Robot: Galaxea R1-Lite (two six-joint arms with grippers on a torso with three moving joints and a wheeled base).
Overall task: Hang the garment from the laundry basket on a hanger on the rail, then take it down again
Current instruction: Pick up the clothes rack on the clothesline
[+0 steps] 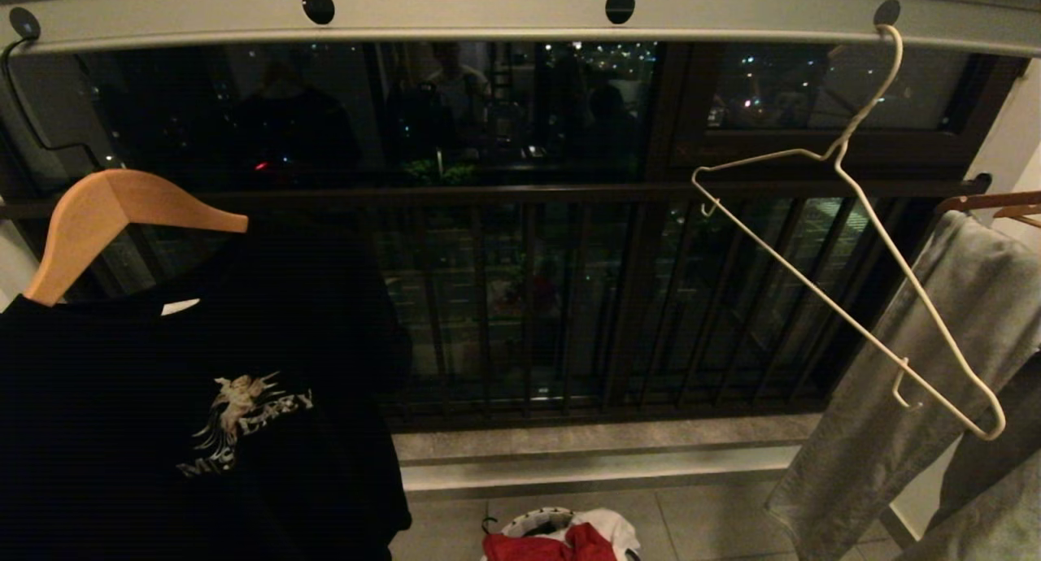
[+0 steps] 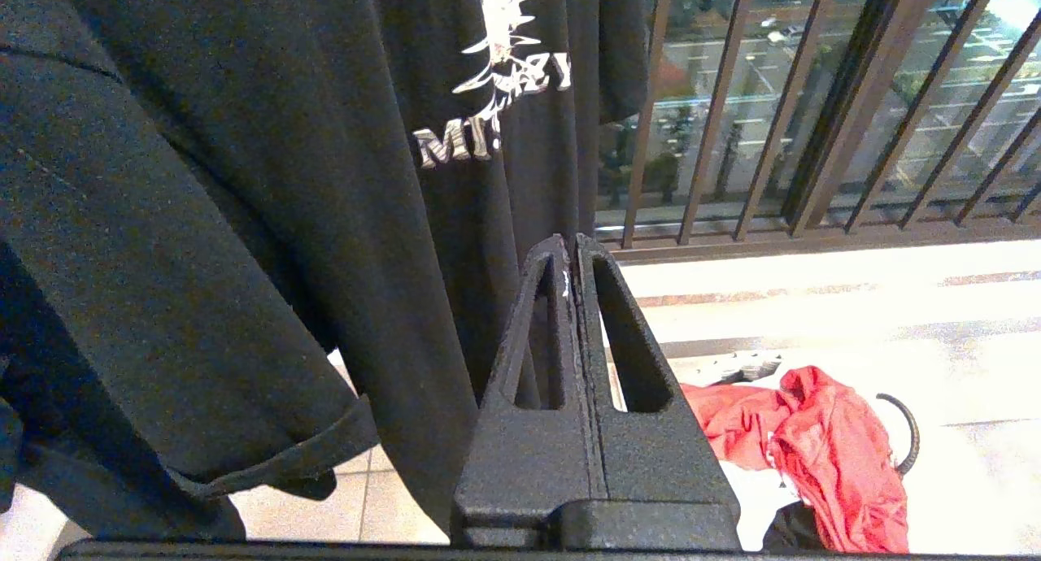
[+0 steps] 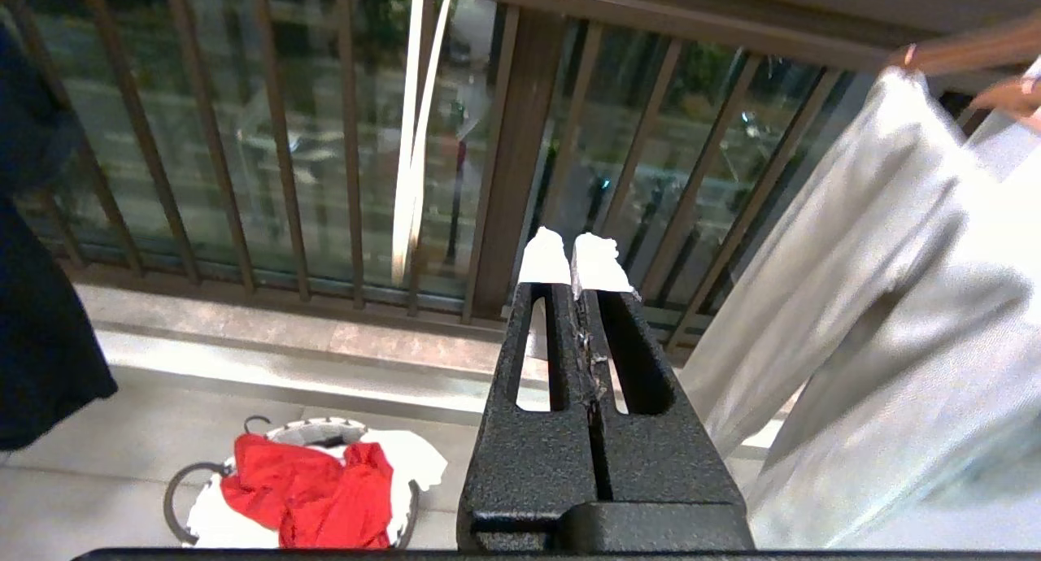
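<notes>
Down on the floor tiles, the red T-shirt (image 1: 561, 543) lies crumpled on top of a white cloth (image 1: 611, 526) in the small round laundry basket (image 3: 329, 425), near the middle of the scene and just this side of the step below the window railing (image 1: 520, 301). It looks soft, light and limp, so it will likely sag and bunch when lifted; a pinch on the raised fold at the top of the heap seems the best hold, taking care not to catch the white cloth beneath.

Above and to the right, the thin white wire hanger (image 1: 854, 284) hangs empty and tilted from the grey rail (image 1: 520, 16). A black T-shirt (image 1: 195, 415) on a wooden hanger (image 1: 106, 219) hangs at the left, and grey cloth (image 1: 919, 398) drapes at the far right.

The left gripper (image 2: 571, 256) sits just beside the black shirt, jaws pressed together, holding nothing. The right gripper (image 3: 576, 256) faces the railing, above the basket, jaws also closed and empty.
</notes>
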